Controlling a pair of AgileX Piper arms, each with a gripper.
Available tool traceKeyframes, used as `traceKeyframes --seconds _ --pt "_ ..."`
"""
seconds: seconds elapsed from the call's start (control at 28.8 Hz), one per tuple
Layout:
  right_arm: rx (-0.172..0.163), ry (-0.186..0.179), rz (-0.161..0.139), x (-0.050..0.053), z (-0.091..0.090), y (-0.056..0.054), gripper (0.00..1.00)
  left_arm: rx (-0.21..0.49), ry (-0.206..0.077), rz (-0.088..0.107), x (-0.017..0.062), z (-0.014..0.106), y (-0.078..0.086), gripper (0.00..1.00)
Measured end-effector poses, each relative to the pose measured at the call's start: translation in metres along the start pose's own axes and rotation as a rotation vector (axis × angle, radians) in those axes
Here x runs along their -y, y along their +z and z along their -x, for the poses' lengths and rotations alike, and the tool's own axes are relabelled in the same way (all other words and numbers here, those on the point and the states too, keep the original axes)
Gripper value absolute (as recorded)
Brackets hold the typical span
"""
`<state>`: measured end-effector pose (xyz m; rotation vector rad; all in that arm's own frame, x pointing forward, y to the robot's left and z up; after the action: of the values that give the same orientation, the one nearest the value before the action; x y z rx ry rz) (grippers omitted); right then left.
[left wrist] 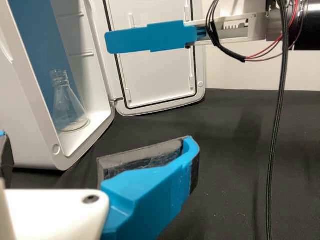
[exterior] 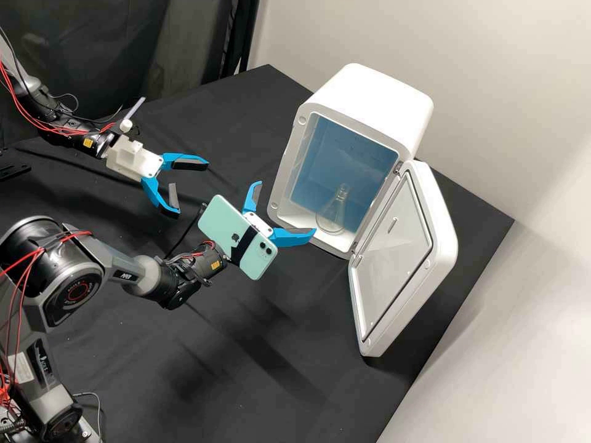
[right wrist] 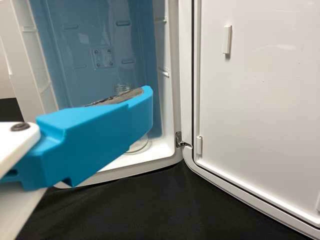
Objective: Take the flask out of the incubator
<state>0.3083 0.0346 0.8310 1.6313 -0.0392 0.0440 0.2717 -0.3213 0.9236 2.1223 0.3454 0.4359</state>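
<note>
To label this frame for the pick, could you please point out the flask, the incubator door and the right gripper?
flask [exterior: 332, 216]: high view, on its glass body.
incubator door [exterior: 403, 252]: high view, on its inner panel.
right gripper [exterior: 285, 208]: high view, midway between its open blue fingertips.

Under me a matte black cloth-covered bench [exterior: 265, 357] is stretching from the near left out to its far right corner. A plain white wall [exterior: 505, 67] is rising behind it on the right, and a dark folded curtain [exterior: 123, 43] is hanging at the far left.
</note>
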Motion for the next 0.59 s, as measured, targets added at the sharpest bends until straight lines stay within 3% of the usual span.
traceKeyframes --seconds 0.59 --pt "-0.005 0.01 0.0 -0.0006 -0.0005 0.0011 1.0 0.008 -0.003 -0.002 0.0005 -0.0003 0.0025 1.0"
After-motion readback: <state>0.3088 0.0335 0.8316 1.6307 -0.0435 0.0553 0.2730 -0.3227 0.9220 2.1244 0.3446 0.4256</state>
